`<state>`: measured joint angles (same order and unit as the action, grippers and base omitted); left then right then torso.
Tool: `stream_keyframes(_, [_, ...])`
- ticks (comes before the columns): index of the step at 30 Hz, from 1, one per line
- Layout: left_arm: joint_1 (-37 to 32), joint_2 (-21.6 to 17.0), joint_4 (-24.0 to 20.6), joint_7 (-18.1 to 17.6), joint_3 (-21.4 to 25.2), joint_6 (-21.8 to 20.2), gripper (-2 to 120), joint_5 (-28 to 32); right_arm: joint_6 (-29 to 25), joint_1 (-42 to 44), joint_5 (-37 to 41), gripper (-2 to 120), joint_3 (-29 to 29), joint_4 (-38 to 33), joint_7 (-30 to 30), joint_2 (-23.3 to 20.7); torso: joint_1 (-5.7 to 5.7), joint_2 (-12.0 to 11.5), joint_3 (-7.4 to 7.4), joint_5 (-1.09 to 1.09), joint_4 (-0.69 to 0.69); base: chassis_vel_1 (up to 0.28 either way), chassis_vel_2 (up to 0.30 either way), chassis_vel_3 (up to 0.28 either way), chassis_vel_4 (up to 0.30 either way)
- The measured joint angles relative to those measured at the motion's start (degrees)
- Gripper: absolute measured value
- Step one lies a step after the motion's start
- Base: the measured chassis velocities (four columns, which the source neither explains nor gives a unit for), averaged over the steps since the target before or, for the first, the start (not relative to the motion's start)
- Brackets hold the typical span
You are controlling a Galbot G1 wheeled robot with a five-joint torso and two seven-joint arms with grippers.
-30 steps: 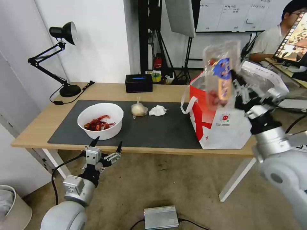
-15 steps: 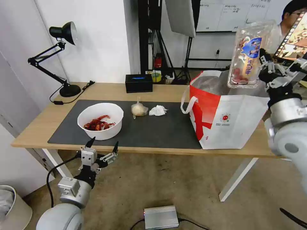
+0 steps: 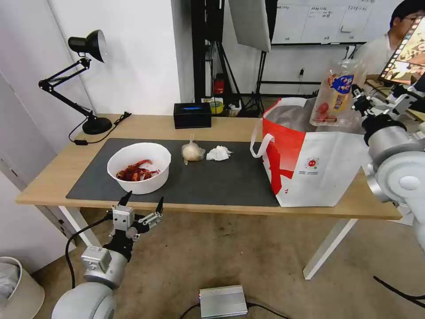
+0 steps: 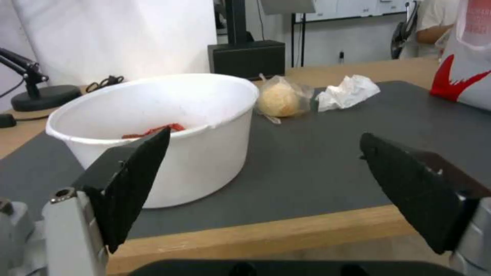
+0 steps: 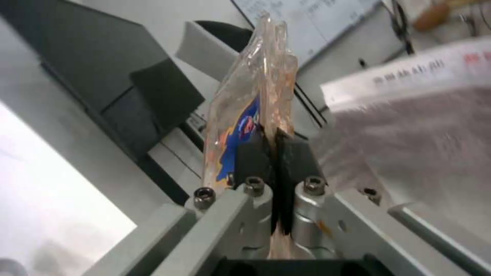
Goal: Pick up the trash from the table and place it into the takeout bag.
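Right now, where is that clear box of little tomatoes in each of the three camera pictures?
Head view: the tomato box hangs upper right, pinched in the right pincer over the open takeout bag.
Left wrist view: not in it.
Right wrist view: the box stands edge-on at centre, clamped between the pincer's black pads.
Shared landmark: the takeout bag.

The table (image 3: 57, 170) is long, light wood, with white legs; a big dark mat (image 3: 212, 179), a black lamp (image 3: 95, 124), a black box (image 3: 192, 115) and the takeout bag (image 3: 318, 173) sit on it.
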<state>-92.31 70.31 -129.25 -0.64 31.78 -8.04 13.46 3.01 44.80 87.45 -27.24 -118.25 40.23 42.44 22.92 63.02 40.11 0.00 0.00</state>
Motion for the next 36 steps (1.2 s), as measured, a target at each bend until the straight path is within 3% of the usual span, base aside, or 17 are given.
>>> stream_keyframes(8, [0.2,0.6,0.4,0.5,-0.5,0.0,100,-0.8,-1.7,-2.5,9.7,0,-0.1,0.3,8.5,1.5,0.00,0.0,0.00,0.00,0.00,0.000,0.000,0.000,0.000])
stream_keyframes(16, [0.2,0.9,0.5,0.6,-0.4,0.0,100,-1.0,-2.9,-5.0,13.5,0,0.5,1.0,14.0,2.9,0.00,0.0,0.00,0.00,0.00,0.000,0.000,0.000,0.000])
stream_keyframes(31, [0.1,1.6,0.5,0.7,-0.3,0.0,100,-1.2,-3.1,-4.5,14.4,0,0.2,1.1,14.8,3.4,0.00,0.0,0.00,0.00,0.00,0.000,0.000,0.000,0.000])
stream_keyframes(34, [0.1,1.8,0.5,0.7,-0.4,0.0,100,-1.2,-3.0,-4.1,14.4,3,0.2,0.9,14.6,3.5,0.00,0.0,0.00,0.00,0.00,0.000,0.000,0.000,0.000])
stream_keyframes(36, [0.1,1.8,0.5,0.7,-0.4,0.0,100,-1.3,-3.0,-3.7,14.3,17,0.1,0.7,14.5,3.6,0.00,0.0,0.00,0.00,0.00,0.000,0.000,0.000,0.000])
